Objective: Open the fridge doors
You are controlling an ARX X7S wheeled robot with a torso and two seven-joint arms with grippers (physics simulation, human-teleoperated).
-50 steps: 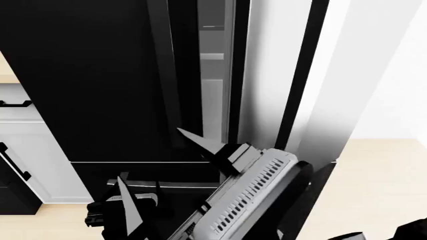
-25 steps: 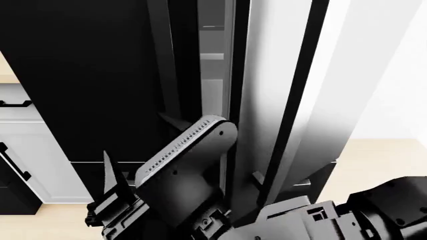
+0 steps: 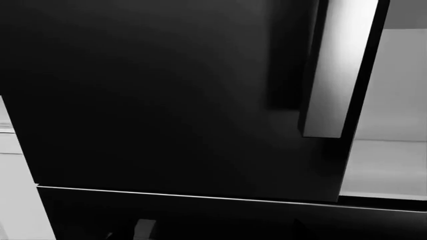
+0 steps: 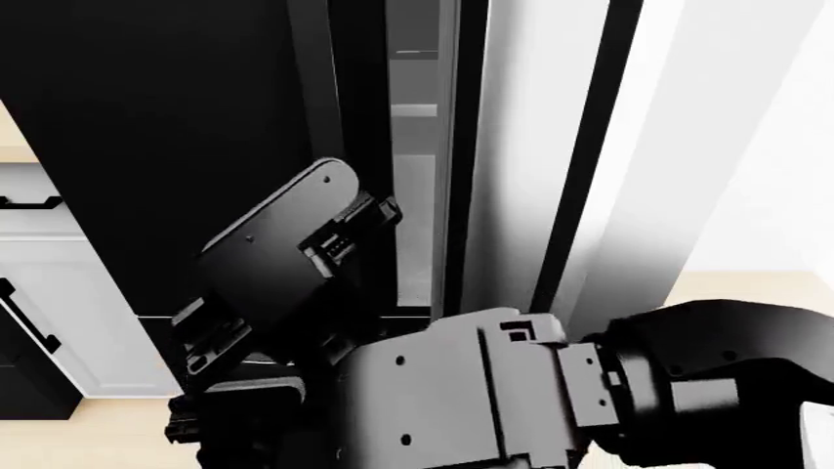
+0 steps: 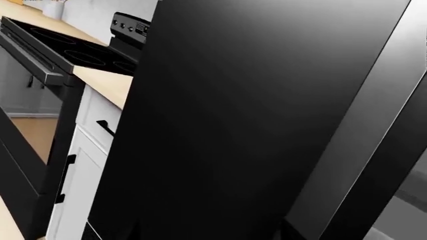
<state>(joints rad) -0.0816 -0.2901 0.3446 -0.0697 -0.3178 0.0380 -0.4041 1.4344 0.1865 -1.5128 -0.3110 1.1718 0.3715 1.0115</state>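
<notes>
Neither gripper's fingertips can be made out. In the head view the right arm (image 4: 521, 401) is raised across the lower middle, and its flat dark wrist section (image 4: 280, 264) is tilted up against the lower part of the left fridge door (image 4: 156, 147), close to that door's long upright handle (image 4: 312, 88); whether the right gripper is open or closed cannot be told. The left gripper is partly in sight at the lower left of the head view, and neither wrist view shows any fingers.

The left fridge door is seen closed, glossy black, filling the upper left of the head view. The right fridge door (image 4: 548, 147) is swung out, its white inner side turned toward the camera and its black edge running down beside it. Between the two doors a narrow gap shows pale shelves (image 4: 414, 110) inside.

Below the doors a black freezer drawer (image 3: 200, 220) is seen in the left wrist view. Beside the fridge stand a white cabinet (image 5: 87, 165) with a black handle, a light wooden counter (image 5: 107, 80) and a black stove (image 5: 73, 52).
</notes>
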